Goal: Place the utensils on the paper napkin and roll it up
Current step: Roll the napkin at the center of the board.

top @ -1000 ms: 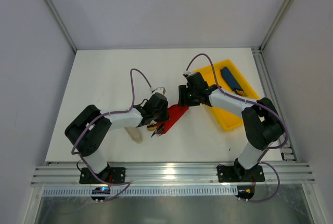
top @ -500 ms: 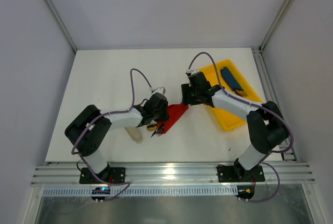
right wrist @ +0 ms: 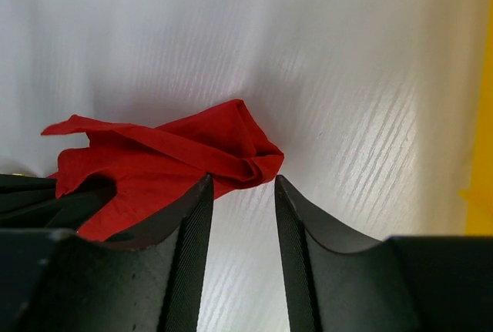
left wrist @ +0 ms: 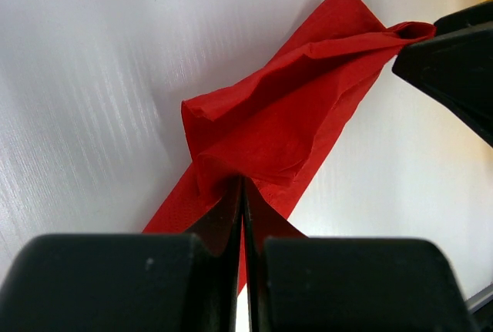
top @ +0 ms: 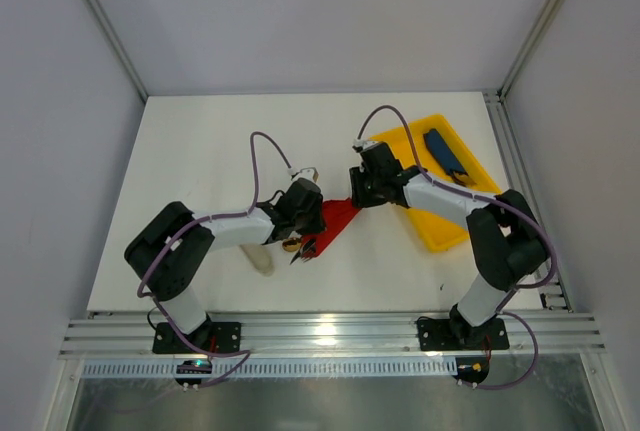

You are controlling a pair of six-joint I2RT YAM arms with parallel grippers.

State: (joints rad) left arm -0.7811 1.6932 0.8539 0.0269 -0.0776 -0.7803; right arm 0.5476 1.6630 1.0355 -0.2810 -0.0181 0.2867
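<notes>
Near the middle of the white desk (top: 200, 151), the red paper napkin (top: 338, 219) lies bunched into a loose, crumpled strip between the two arms. From above, the left gripper (top: 306, 244) covers part of its left edge and the right gripper (top: 352, 197) its far end, so neither grasp can be read there. A small gold glint (top: 291, 244) shows beside the left gripper, too small to identify. The left wrist camera shows that gripper (left wrist: 243, 189) clenched, a fold of napkin (left wrist: 285, 116) pinched in its jaws. The right wrist camera shows the right gripper (right wrist: 240, 189) released, jaws apart, with the napkin's (right wrist: 169, 155) twisted tip just at the gap. Only the overhead view shows the whole yellow tray (top: 440, 229), with a dark-blue item (top: 446, 155) in it.
</notes>
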